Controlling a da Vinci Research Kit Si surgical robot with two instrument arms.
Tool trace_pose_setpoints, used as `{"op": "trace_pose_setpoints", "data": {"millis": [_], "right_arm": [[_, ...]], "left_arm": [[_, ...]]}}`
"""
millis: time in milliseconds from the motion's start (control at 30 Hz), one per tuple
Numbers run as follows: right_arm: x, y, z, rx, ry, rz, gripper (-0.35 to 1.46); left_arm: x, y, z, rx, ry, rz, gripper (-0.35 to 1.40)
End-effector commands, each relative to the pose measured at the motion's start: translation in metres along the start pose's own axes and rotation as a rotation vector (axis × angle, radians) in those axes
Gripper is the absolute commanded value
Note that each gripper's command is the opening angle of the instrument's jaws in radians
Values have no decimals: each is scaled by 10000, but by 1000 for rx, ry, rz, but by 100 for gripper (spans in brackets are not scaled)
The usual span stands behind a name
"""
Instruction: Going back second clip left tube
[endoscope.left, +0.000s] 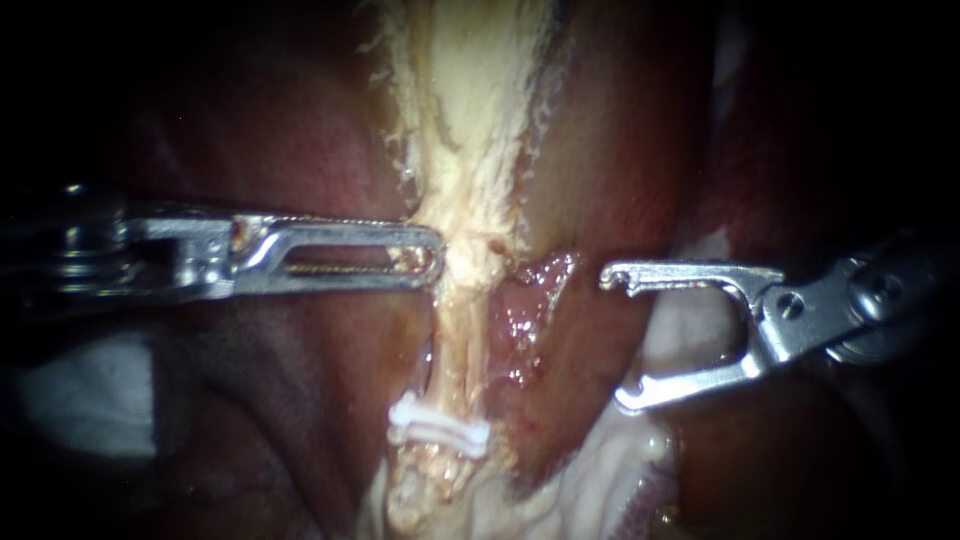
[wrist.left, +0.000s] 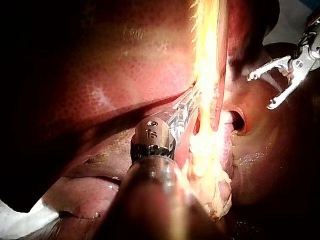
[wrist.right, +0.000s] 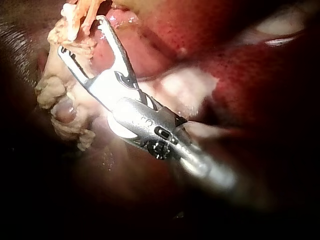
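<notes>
A pale fibrous tube (endoscope.left: 462, 330) runs down the middle between dark red liver (endoscope.left: 300, 130) lobes. One white clip (endoscope.left: 438, 430) sits across its lower part. My left instrument (endoscope.left: 432, 262) lies level from the left, its slotted jaws shut on the pale tissue at the tube's left edge, well above the clip. My right instrument (endoscope.left: 617, 340) stands right of the tube with its hooked jaws wide open and holding nothing, apart from the tissue. The left wrist view shows my left instrument (wrist.left: 186, 106) reaching into the bright strand (wrist.left: 207, 75). In the right wrist view the open jaws (wrist.right: 81, 35) stand beside the tube (wrist.right: 80, 12).
A wet reddish fold (endoscope.left: 525, 305) lies just right of the tube. Pale fatty tissue (endoscope.left: 600, 470) spreads below the right instrument. White gauze (endoscope.left: 80, 400) shows at lower left. Clumped pale tissue (wrist.right: 55, 105) hangs beside the right instrument's jaws.
</notes>
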Motion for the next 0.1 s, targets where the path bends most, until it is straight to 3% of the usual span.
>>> {"op": "trace_pose_setpoints", "data": {"millis": [33,100], "right_arm": [[0,0,0,-1,2,0,60],[1,0,0,-1,2,1,60]], "left_arm": [[0,0,-1,1,0,0,-35],[0,0,-1,1,0,0,-35]]}}
